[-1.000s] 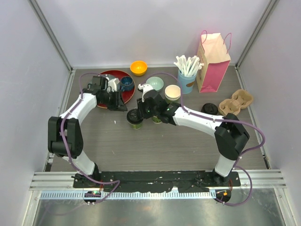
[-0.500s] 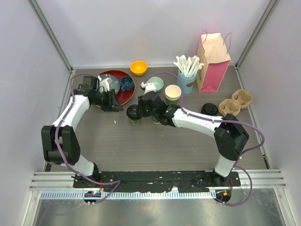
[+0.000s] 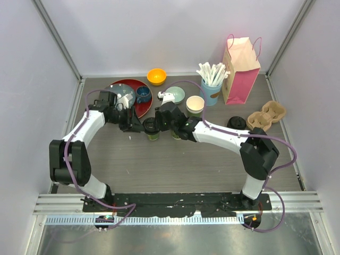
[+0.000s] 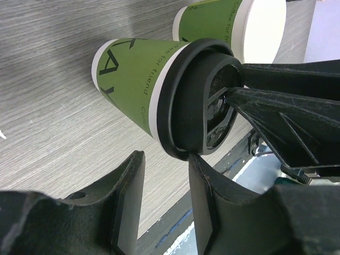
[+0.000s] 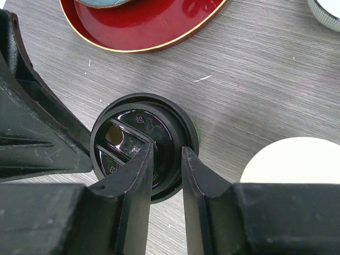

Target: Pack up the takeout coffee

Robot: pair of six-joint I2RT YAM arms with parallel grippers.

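A green paper cup (image 3: 152, 129) (image 4: 133, 74) stands upright on the table with a black lid (image 5: 133, 127) (image 4: 196, 95) on it. My right gripper (image 3: 158, 123) (image 5: 164, 149) comes down from above. It is shut on the lid's rim, one finger on the lid's top and one outside the edge. My left gripper (image 3: 137, 125) (image 4: 164, 156) is open just left of the cup. One fingertip touches the lid's rim and nothing lies between the jaws. A lidless green cup (image 4: 210, 21) (image 5: 297, 159) stands close on the right, partly under the right arm. Another open cup (image 3: 195, 104) stands further back.
A red plate (image 3: 139, 106) (image 5: 149, 26) with a dark blue mug (image 3: 143, 94) lies behind the left gripper. An orange bowl (image 3: 156, 76), a pale bowl (image 3: 176, 94), a blue cup of white sticks (image 3: 211, 85) and a pink bag (image 3: 240, 66) line the back. A cardboard carrier (image 3: 266, 115) and a loose black lid (image 3: 236, 122) sit right.
My left gripper has stayed beside the lidded cup and opened wider. The right gripper and the lidded cup have shifted slightly back.
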